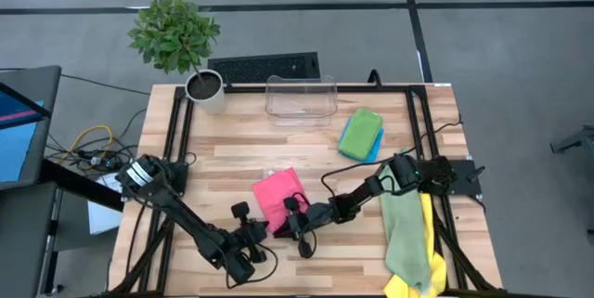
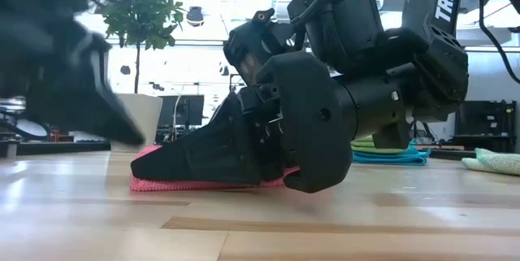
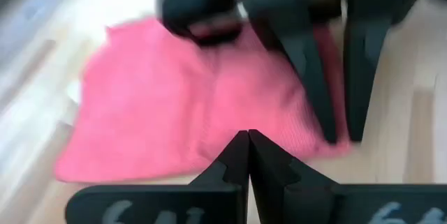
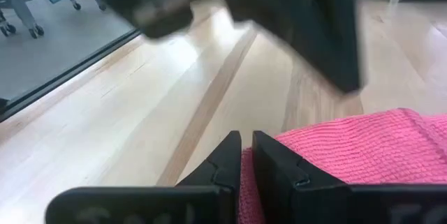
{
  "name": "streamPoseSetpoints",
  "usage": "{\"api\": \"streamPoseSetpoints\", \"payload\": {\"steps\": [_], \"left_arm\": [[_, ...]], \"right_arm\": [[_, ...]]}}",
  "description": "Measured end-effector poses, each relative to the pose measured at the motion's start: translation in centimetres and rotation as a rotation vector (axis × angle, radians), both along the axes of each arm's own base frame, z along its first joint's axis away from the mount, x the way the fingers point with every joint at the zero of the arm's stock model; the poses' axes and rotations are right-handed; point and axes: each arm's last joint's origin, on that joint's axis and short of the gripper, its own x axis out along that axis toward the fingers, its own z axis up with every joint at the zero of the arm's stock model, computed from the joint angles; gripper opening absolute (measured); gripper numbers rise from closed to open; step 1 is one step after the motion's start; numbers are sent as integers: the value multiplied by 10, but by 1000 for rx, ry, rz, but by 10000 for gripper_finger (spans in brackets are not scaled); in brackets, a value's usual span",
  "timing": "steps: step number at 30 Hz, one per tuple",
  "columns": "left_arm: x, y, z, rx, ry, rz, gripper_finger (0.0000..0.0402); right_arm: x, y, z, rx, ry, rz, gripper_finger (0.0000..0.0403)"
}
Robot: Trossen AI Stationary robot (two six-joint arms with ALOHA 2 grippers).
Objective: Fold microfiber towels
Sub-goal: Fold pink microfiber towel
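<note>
Near the worktop's front edge: pink towel, soft, light; edge pinched by right gripper; left gripper pressed together, empty.

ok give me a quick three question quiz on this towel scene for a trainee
1. True or false: the pink towel lies in the clear bin.
2. Which towel is the right pincer shut on? A) yellow B) pink C) sage
3. Fill in: the green towel lies on top of a ____ towel.

Key
1. False: it lies on the table, in front of the bin.
2. B: its fingers pinch the pink towel's edge, while the shut left pincer holds nothing.
3. Blue.
</note>
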Motion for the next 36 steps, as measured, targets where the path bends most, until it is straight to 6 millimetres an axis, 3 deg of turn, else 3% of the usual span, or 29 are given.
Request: {"api": "streamPoseSetpoints", "payload": {"steps": [3, 6, 12, 16, 21, 24, 30, 36], "left_arm": [[-3, -2, 7, 13, -86, 31, 0], [-6, -4, 2, 22, -267, 94, 0], [-14, 1, -45, -33, -411, 154, 0], [-12, 3, -65, -68, -373, 144, 0], [-9, 2, -68, -110, -341, 146, 0], [-15, -2, -65, -128, -334, 141, 0], [-31, -6, -53, -143, -267, 119, 0], [-33, -5, -49, -129, -245, 108, 0]], "right_arm": [[0, 0, 0, -1, -2, 1, 62], [0, 0, 0, -1, -5, 1, 62], [0, 0, 0, 0, -8, 1, 62], [0, 0, 0, 1, -12, 1, 62], [-1, 0, 1, 3, -18, 1, 62], [-3, -1, 13, 4, -10, 2, 62], [-15, -12, 59, -46, -139, -1, 53], [-6, -32, 51, -51, -138, -53, 28]]}}
